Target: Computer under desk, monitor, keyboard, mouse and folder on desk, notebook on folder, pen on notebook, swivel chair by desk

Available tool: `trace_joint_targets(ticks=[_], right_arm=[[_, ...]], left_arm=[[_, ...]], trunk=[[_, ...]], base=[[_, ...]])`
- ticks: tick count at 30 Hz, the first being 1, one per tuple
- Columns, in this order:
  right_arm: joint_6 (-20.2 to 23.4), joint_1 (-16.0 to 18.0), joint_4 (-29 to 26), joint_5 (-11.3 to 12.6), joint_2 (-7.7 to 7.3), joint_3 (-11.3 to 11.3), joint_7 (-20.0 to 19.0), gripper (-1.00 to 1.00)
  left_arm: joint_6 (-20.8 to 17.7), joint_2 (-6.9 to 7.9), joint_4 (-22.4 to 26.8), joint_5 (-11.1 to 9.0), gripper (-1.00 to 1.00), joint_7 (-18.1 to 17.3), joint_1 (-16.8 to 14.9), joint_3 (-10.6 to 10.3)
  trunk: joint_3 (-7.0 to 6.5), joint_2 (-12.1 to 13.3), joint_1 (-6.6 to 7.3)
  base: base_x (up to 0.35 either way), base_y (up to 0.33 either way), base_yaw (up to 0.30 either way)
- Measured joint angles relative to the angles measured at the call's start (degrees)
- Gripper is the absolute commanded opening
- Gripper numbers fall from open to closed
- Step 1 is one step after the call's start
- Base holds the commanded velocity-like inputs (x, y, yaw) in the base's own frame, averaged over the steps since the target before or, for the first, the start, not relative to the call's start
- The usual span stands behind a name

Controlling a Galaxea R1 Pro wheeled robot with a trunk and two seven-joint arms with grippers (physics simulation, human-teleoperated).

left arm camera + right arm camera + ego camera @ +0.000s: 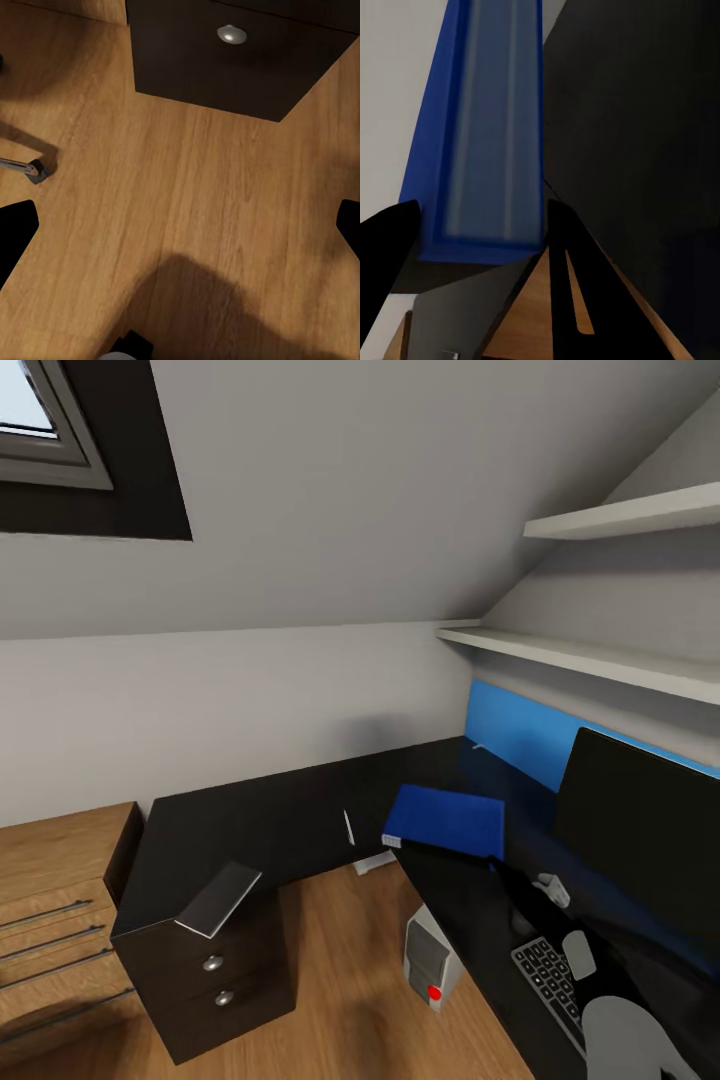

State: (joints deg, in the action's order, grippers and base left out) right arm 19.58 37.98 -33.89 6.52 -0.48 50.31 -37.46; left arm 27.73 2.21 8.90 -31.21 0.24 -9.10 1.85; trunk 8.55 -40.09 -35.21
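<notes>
The black L-shaped desk (280, 810) runs along the wall and turns toward me on the right. The blue folder (445, 822) is held over its inner corner, with the thin pen (348, 827) just left of it. On the corner of the drawer unit (215, 970) rests the grey notebook (218, 898), tilted. The monitor (640, 830) stands at the right, with the keyboard (548, 980) in front of it. The computer (430, 957) stands on the floor by the desk edge. My left gripper (180, 225) is open above the floor. My right gripper (480, 262) holds the blue folder.
A light-wood drawer chest (55, 920) stands at the left, and shelves (600, 655) hang above the desk at the right. In the left wrist view a chrome leg with a castor (31, 169) lies at the left edge. A blue band (487, 127) sits between the fingers of the right gripper.
</notes>
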Motion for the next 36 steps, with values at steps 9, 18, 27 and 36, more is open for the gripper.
trace_joint_targets(ticks=[9, 18, 27, 36], right_arm=[[-0.6, 0.0, 0.1, 0.9, 1.10, -0.1, 5.9, -1.00], [-8.3, 0.0, 3.8, 4.1, 2.57, -0.1, 9.9, -1.00], [-16.3, 0.0, 10.3, 4.9, 2.84, 0.1, 11.0, -1.00], [-17.8, 0.0, 10.9, 9.1, 3.41, 0.2, 13.6, -1.00]], left_arm=[[0.0, 0.00, 0.0, 0.0, 1.00, 0.0, 0.0, 0.0], [0.0, 0.00, 0.0, 0.0, 1.00, 0.0, 0.0, 0.0], [0.0, 0.00, 0.0, 0.0, 1.00, 0.0, 0.0, 0.0], [0.0, 0.00, 0.0, 0.0, 1.00, 0.0, 0.0, 0.0]], trunk=[[0.00, 0.0, 0.00], [0.00, 0.0, 0.00], [0.00, 0.0, 0.00], [0.00, 0.0, 0.00]], base=[[0.000, 0.000, 0.000], [0.000, 0.000, 0.000], [0.000, 0.000, 0.000], [0.000, 0.000, 0.000]])
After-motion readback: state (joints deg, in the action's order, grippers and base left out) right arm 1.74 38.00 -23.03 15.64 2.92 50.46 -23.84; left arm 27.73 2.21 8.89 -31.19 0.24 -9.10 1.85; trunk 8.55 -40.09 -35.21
